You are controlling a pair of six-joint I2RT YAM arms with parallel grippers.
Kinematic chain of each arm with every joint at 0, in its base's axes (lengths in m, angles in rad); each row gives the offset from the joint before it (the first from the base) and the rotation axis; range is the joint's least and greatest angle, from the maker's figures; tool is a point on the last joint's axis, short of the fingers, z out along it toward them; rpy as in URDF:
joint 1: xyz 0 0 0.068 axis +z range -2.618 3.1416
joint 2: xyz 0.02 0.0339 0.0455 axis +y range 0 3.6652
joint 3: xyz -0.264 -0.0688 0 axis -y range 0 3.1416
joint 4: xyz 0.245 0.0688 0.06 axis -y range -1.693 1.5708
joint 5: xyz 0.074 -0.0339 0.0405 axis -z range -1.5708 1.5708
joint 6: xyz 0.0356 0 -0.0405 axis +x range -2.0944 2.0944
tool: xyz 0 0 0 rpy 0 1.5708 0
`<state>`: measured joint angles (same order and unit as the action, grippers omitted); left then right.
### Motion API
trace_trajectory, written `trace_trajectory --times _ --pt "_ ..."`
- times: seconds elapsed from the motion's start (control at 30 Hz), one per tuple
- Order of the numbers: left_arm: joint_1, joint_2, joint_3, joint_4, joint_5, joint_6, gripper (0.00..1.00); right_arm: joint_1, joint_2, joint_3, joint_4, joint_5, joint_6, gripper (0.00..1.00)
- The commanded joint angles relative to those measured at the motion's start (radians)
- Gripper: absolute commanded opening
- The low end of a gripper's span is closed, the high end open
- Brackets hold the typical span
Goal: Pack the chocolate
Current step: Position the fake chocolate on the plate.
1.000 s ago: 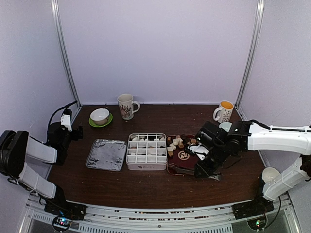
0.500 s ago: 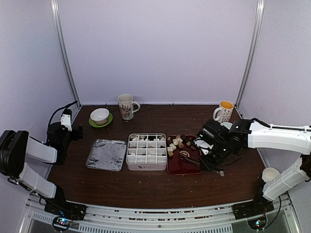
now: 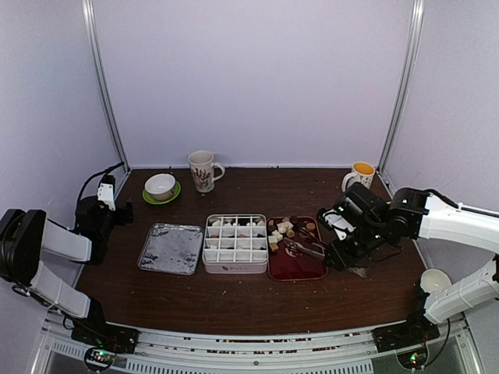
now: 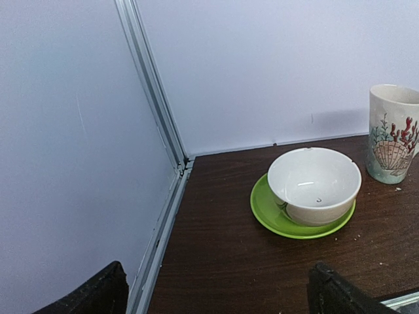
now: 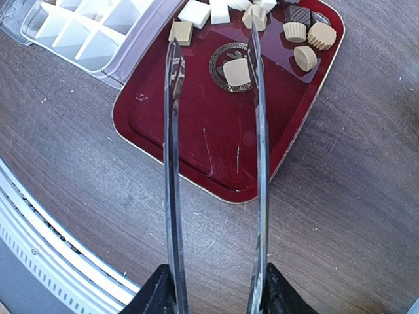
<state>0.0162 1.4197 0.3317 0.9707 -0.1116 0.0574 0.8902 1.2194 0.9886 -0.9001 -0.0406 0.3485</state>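
While broad bare desk is left along the near edge, the dark-red tray is hemmed on its left by the divided box. The metal tongs are clamped in the right gripper, which has been drawn back rightward since a second ago. The chocolate is heaped at the tray's far end, and the left gripper is held agape.

White bowl on green saucer, mug near.
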Motion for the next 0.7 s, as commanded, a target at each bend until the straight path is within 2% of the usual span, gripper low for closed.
trace_trajectory --times 0.0,0.43,0.67 --pt "0.008 0.005 -0.003 0.047 0.007 -0.009 0.98 -0.005 0.003 -0.012 0.023 0.014 0.013 0.46" --pt "0.008 0.005 -0.003 0.048 0.007 -0.008 0.98 -0.006 0.067 -0.027 0.060 -0.039 0.023 0.52" --pt "0.008 0.005 -0.003 0.047 0.007 -0.008 0.98 -0.016 0.087 -0.023 0.041 0.012 0.035 0.52"
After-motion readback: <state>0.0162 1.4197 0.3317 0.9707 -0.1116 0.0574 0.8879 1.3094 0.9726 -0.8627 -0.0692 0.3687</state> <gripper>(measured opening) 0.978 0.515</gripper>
